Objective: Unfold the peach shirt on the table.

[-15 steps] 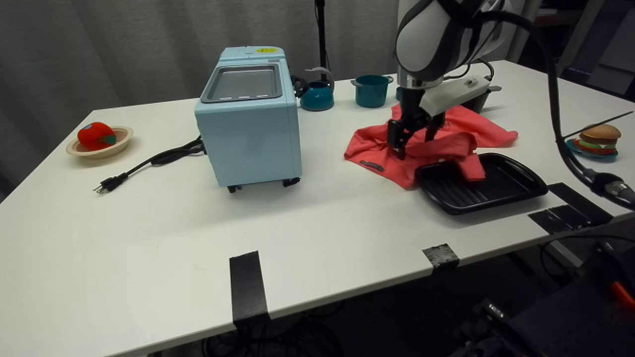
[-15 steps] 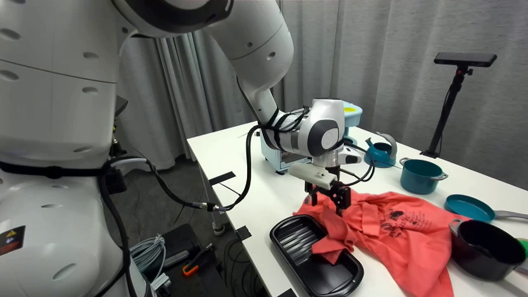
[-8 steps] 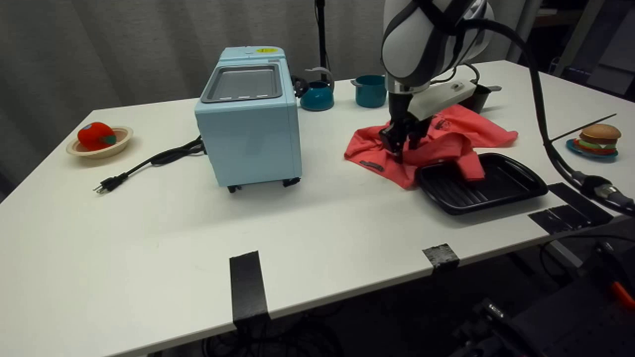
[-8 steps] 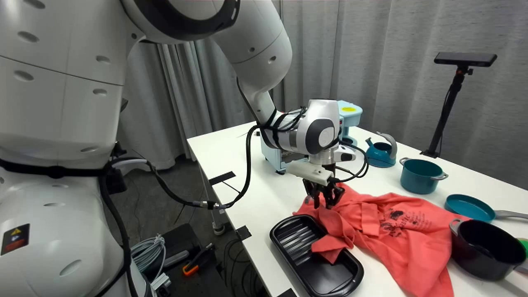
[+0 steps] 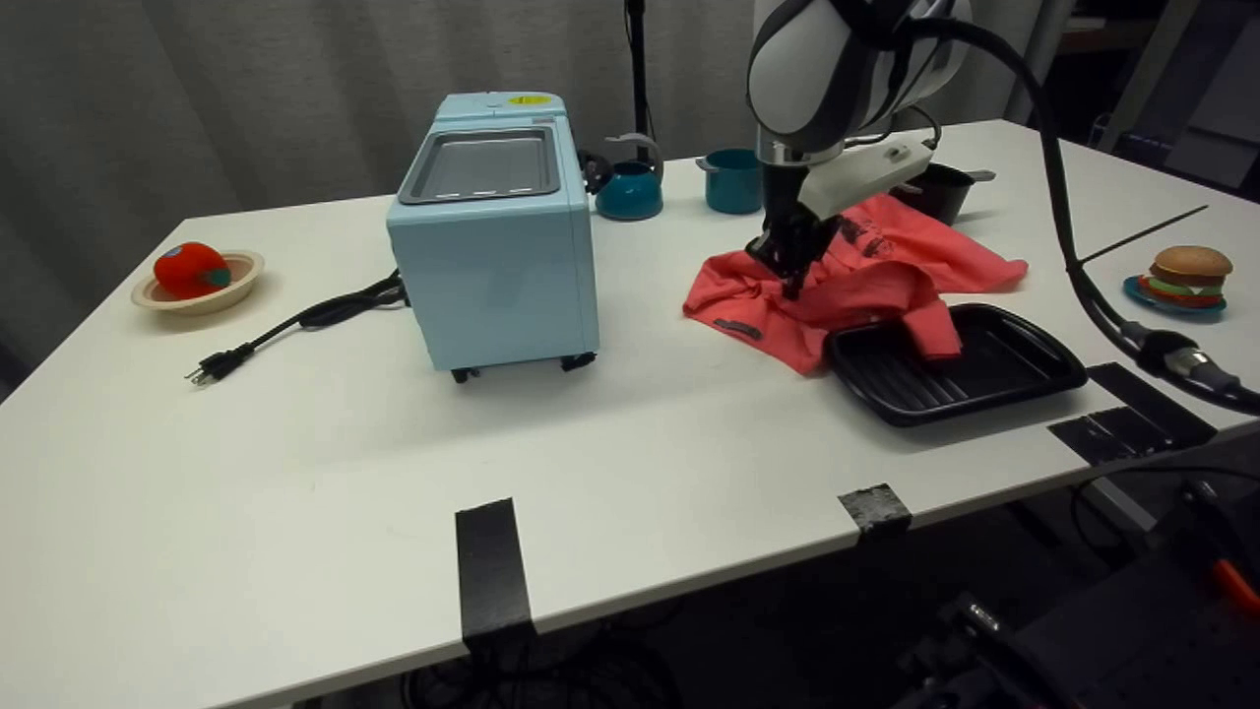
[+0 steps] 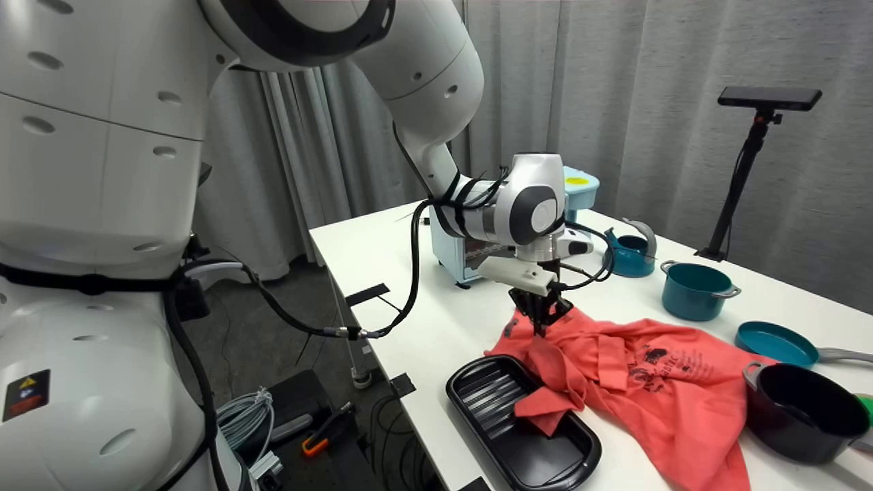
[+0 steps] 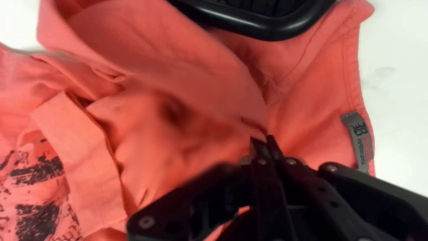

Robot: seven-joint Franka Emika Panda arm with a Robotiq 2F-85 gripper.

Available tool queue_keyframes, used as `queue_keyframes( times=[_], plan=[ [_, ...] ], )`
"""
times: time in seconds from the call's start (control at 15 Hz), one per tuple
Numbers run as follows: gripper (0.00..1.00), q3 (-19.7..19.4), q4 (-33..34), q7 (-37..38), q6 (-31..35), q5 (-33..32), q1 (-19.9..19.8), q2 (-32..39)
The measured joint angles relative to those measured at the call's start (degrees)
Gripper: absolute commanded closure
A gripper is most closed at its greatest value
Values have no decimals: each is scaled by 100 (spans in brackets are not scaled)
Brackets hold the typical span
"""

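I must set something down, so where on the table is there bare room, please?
The widest bare patch of table lies between the power cord, light-blue appliance and a black tape strip. A narrower one separates that appliance from the peach shirt. Crowded: around the shirt, with the tool, black tray and black pot.

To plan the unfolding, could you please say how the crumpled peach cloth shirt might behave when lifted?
The peach cloth shirt would likely droop, given its loose folds; its flap over the black rectangular ribbed tray may drag across it.
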Motion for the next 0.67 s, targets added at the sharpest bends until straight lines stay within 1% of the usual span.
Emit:
queue_keyframes(
  times=[0.27,0.47,0.67],
  plan=[
    [100,-51,276,83,158,-31,41,-11],
    [100,-74,605,322,598,-31,137,-25],
    [100,-194,941,714,1093,-49,355,-26]
  ],
)
